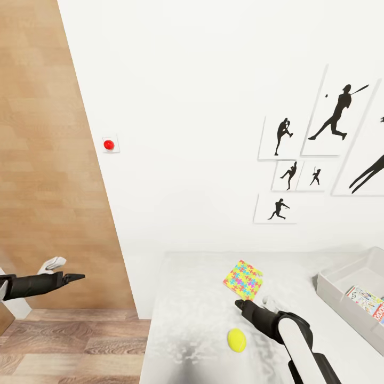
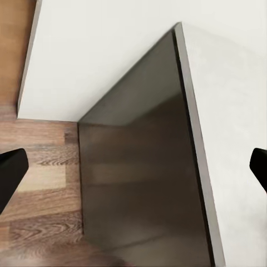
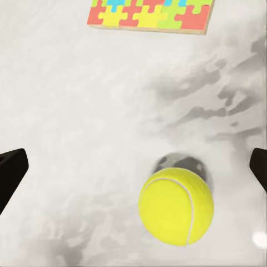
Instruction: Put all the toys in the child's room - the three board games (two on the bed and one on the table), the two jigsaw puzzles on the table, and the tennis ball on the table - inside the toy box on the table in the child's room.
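Toys lie on the light-grey table (image 1: 186, 298) against the white wall. The tennis ball (image 1: 237, 340) sits near the table's front part, alone on the bare top; in the right wrist view the tennis ball (image 3: 176, 206) shows its white seam and casts a dark shadow just behind it. A jigsaw puzzle (image 1: 243, 279), a thin square of yellow, pink, blue and green pieces, lies flat farther back toward the wall, apart from the ball; its edge appears in the right wrist view too (image 3: 150, 14).

The right gripper (image 1: 255, 304) hangs over the table between the puzzle and the ball, touching neither. Its two dark fingertips (image 3: 11, 175) stand at the far sides of the wrist picture, spread wide and released, with nothing between them but the table top and the ball below.

At the table's right end stands the toy box (image 1: 341, 296), a shallow grey bin with flared sides. A printed board game (image 1: 368, 301) with a red stripe lies inside it.

The left gripper (image 1: 74, 277) is held out well to the left of the table, over the wood-plank floor (image 1: 69, 336). Its fingertips (image 2: 11, 172) are likewise far apart and released, empty, framing the table's dark side panel (image 2: 139, 167) and the floor.

On the wall are black baseball-player prints (image 1: 336, 114) and a small red button (image 1: 109, 144).
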Available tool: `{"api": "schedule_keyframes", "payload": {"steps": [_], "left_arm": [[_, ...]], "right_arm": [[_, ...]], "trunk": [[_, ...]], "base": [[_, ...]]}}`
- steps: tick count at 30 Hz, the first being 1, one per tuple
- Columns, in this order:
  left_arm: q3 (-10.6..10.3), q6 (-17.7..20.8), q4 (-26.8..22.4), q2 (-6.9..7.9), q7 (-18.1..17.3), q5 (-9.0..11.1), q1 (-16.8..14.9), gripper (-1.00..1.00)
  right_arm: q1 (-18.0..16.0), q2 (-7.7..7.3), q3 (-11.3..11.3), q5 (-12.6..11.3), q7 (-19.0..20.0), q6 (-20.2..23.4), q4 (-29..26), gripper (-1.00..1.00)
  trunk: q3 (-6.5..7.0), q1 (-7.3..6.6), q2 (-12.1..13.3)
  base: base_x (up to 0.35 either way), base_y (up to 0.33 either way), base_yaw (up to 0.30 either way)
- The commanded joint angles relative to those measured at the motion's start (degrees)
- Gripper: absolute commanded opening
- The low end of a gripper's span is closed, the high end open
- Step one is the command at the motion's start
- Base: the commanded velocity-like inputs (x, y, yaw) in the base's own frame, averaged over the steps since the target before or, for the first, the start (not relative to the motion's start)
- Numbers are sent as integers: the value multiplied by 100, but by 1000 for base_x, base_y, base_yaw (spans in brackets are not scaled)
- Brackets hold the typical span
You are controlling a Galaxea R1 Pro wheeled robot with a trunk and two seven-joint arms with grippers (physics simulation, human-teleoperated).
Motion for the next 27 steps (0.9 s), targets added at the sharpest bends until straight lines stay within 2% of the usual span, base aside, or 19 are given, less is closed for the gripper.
{"api": "schedule_keyframes", "payload": {"steps": [1,6,10,16,18,22,25,27], "left_arm": [[5,54,-16,0,20,18,-5,100],[0,54,-42,-1,121,8,-5,100],[-5,55,-45,-12,359,9,-5,100],[-13,55,-53,-119,752,4,-5,100],[-16,55,-54,-138,889,4,-5,100],[-18,55,-54,-160,989,4,-5,100],[-18,55,-54,-171,1013,2,-5,100],[-21,55,-54,-174,1019,-2,-5,100]], "right_arm": [[-8,1,14,-54,-134,6,-8,100],[-17,2,91,-55,-325,5,-3,100],[-26,2,182,-49,-517,3,9,100],[-65,6,235,-28,-730,-7,43,100],[-82,24,314,87,-782,-13,48,100],[-155,98,488,474,-975,-20,54,100],[-190,263,615,802,-1160,-15,58,100],[-197,377,650,925,-1241,-9,62,100]], "trunk": [[-14,4,-14],[-14,4,-14],[-14,4,-14],[-14,4,-14],[-14,4,-14],[-14,4,-14],[-14,4,-14],[-14,4,-14]], "base": [[0,0,0],[-47,0,0],[-74,0,0],[-14,0,0],[-2,0,0],[0,0,0],[0,0,0],[0,0,0]]}}
